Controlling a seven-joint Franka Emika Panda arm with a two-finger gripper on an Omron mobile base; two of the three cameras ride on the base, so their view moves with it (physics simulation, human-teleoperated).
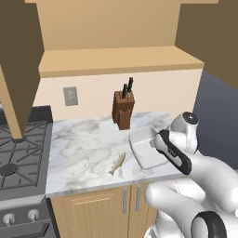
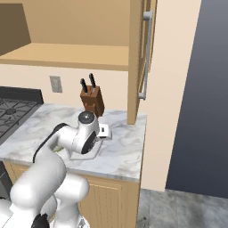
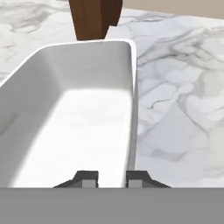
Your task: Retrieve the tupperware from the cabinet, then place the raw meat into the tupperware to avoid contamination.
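stove (image 1: 16,153): left end, left base view, beside the counter (image 1: 83,148).
raw meat (image 1: 117,164): small fish near counter's front edge, left of the tub, apart from it; seen in left base view, arm covers it in right base view.
knife block (image 1: 123,109): back of counter, behind the tub.
tupperware (image 1: 144,148): white tub on counter toward right front; hand view shows inside bare (image 3: 65,122).
gripper (image 3: 112,178): fingers pinching tub's right wall rim, one tip inside, one outside.
cabinet (image 2: 141,53): door swung open, right base view shows bar handle.
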